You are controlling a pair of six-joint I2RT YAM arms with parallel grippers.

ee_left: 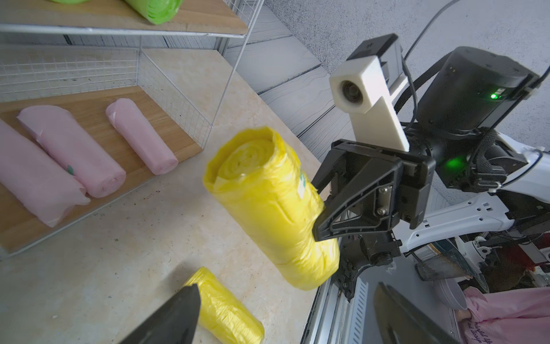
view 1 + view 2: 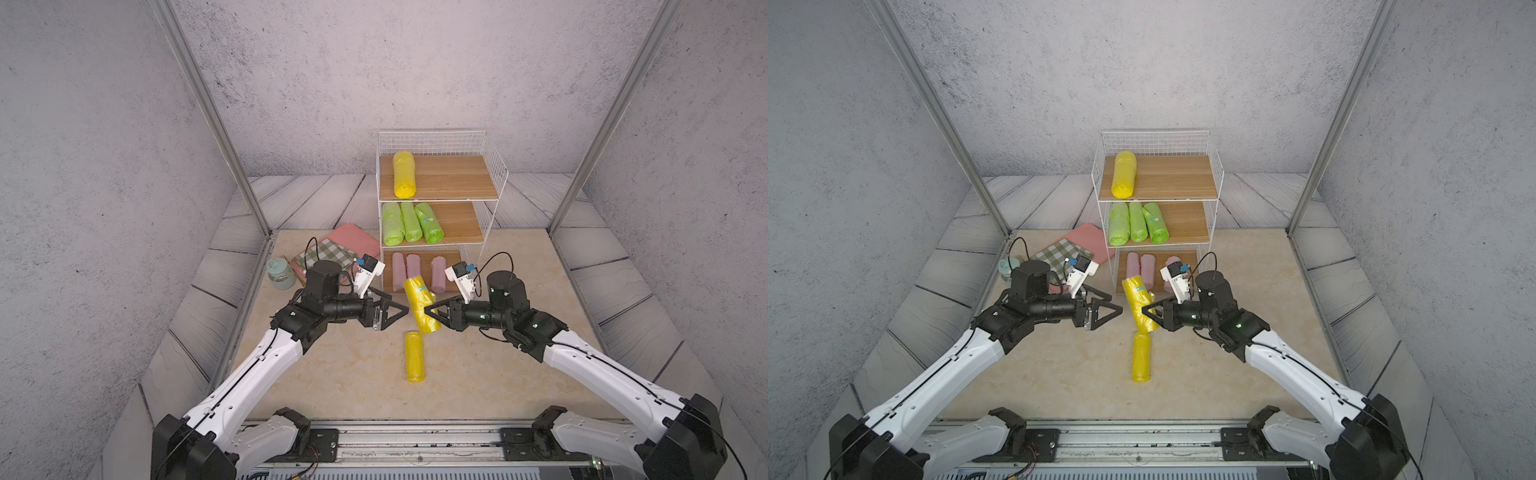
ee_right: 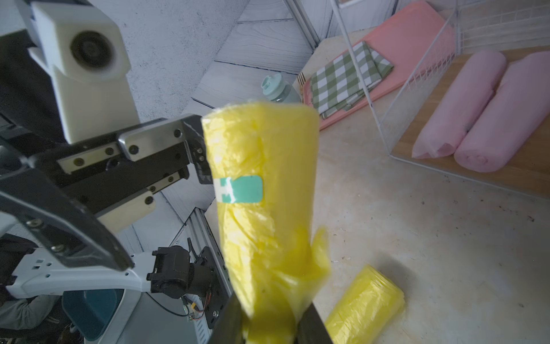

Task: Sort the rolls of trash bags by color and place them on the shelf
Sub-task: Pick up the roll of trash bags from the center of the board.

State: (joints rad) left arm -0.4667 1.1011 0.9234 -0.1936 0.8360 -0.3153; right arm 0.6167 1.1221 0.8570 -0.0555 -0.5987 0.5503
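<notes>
- While the right arm [image 2: 602,374] reaches inward over the tabletop [image 2: 332,374], right pincer [image 2: 428,309] clamps a yellow roll [image 2: 417,295] aloft before the shelf [image 2: 494,166]
- left arm [image 2: 249,374] mirrors it, left pincer [image 2: 398,303] wide open beside the roll

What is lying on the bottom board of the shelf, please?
Three pale pink rolls lie on it lengthwise, two touching and one apart. In both top views the held yellow roll covers part of the front, and the middle board hides the back.
</notes>
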